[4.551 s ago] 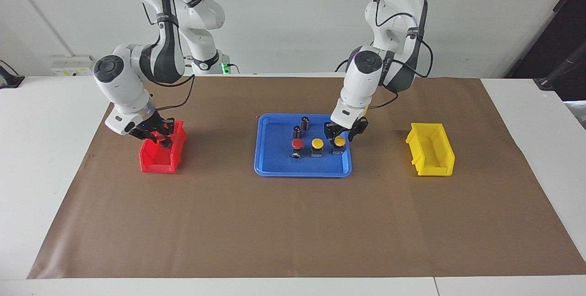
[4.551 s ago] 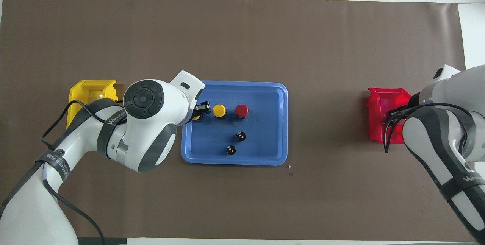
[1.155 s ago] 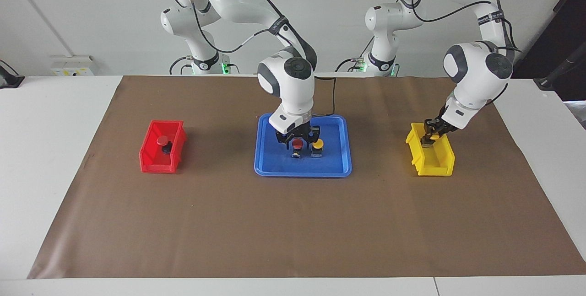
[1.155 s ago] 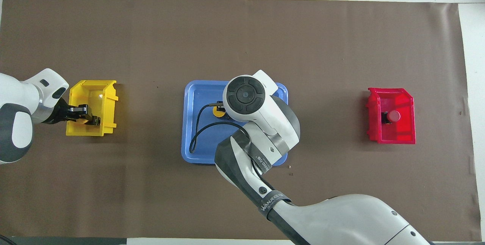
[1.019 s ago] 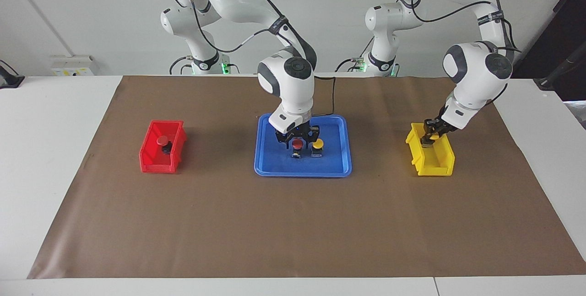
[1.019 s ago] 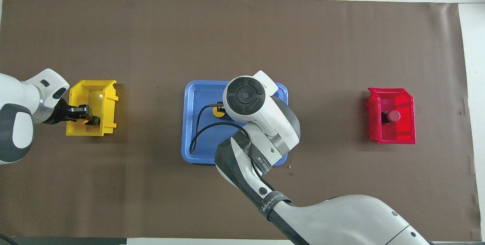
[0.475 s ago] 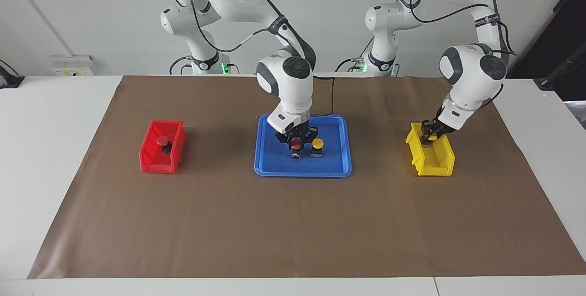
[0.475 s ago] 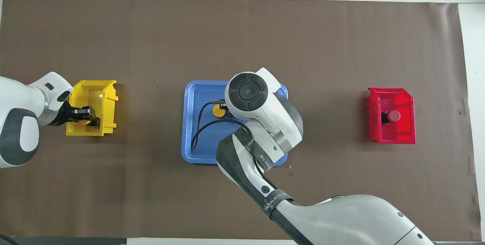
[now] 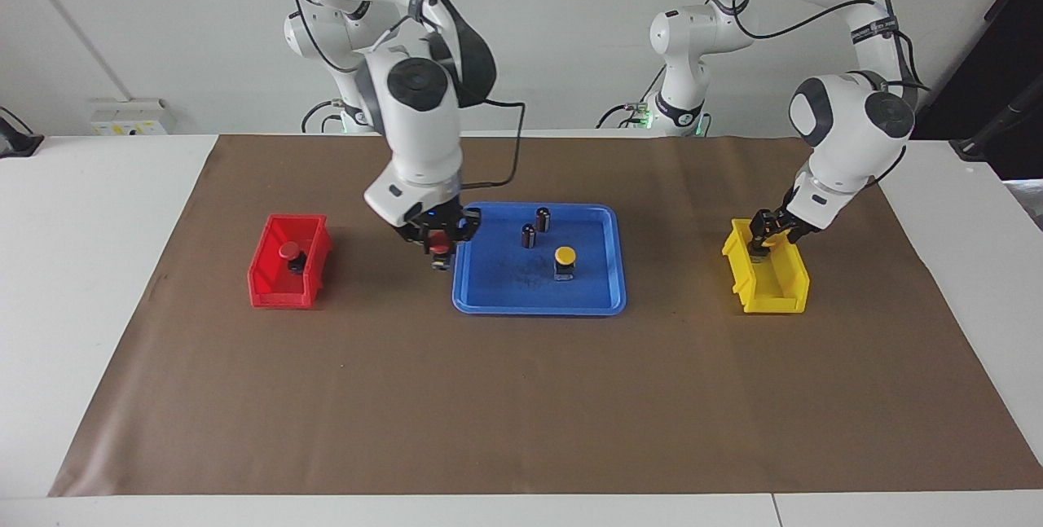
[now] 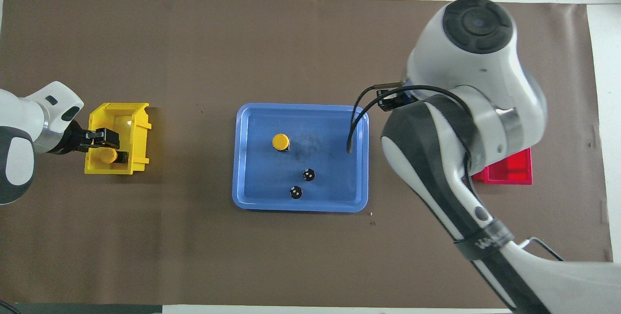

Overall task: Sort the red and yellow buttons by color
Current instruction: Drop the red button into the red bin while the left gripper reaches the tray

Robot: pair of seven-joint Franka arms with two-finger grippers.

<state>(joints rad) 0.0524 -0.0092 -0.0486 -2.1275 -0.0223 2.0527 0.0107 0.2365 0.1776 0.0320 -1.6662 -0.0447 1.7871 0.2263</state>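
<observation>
Red-capped button point(image 9: 441, 245) hangs clamped in the right gripper point(image 9: 439, 239), fingers pinched on it, in the air over the brown paper just off the blue tray point(image 9: 497, 299) edge toward the right arm's end. Facing view: red bin point(image 9: 269, 283) already has one red button point(image 9: 288, 251) in it, so this looks like the carry step for the second red; next move calls for travel over to the red bin, lowering in, release. One yellow button point(image 9: 565, 256) is upright in the tray, two dark cylinders point(image 9: 535, 227) nearer the robots than it, not task items. Left gripper point(image 9: 764, 235) is low at the yellow bin point(image 9: 770, 295), at its end nearer the robots; can't tell here how far its fingers are apart.

Overhead view: left gripper point(image 10: 101, 136) over the yellow bin point(image 10: 138, 124), nothing visibly held, opening not readable; a yellow button in the bin point(image 10: 107, 155) lies just beside it, so the drop there looks done or nearly. Tray's yellow button point(image 10: 280, 142) is the one left for the left arm. Right arm's bulk hides its gripper and most of the red bin point(image 10: 507, 168).

Surface: white table point(image 9: 81, 209) with brown paper sheet point(image 9: 521, 397) over most of it. Plain white wall, power strip point(image 9: 126, 116) near the right arm's end.
</observation>
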